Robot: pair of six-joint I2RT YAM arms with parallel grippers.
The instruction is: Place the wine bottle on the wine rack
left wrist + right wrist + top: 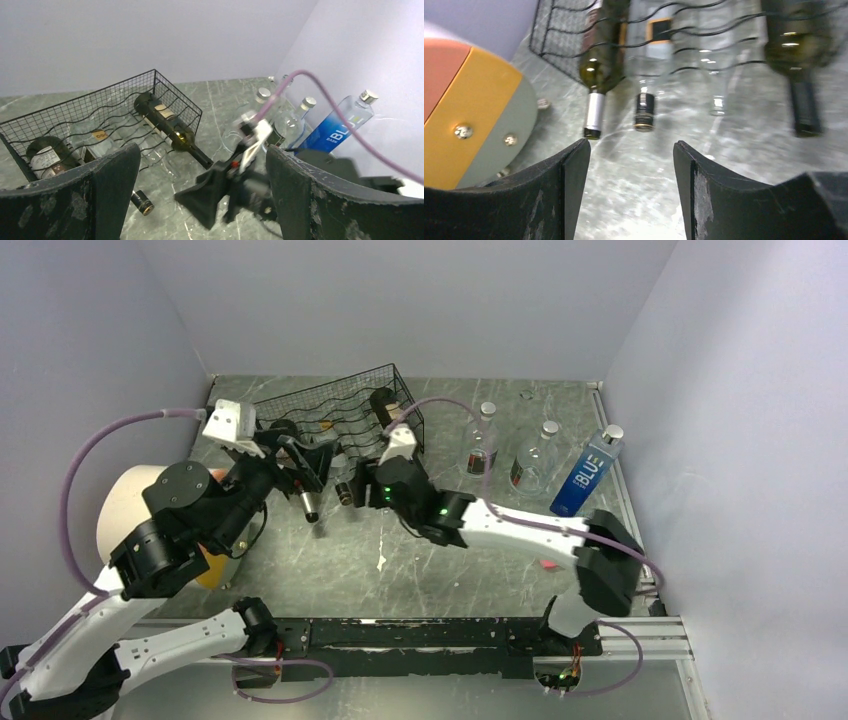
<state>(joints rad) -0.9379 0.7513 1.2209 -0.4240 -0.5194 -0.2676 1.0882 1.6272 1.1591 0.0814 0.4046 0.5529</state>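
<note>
The black wire wine rack (335, 410) stands at the back left of the table. Several wine bottles lie in it, necks toward me. In the right wrist view I see a dark green bottle with a silver capsule (599, 60), a black-capped neck (644, 107), a clear bottle (716, 75) and a dark bottle (796, 50). My right gripper (631, 145) is open just before these necks, with only bare table between its fingers. My left gripper (202, 147) is wide open and hovers near the rack's front left (300, 465), holding nothing. It looks down on the right gripper (220, 190).
Two clear bottles (482, 440) (540, 455) and a blue bottle (588, 472) stand upright at the back right. A round orange, yellow and grey object (474, 110) sits left of the rack, beside the left arm. A small pink scrap (548, 564) lies near the right arm.
</note>
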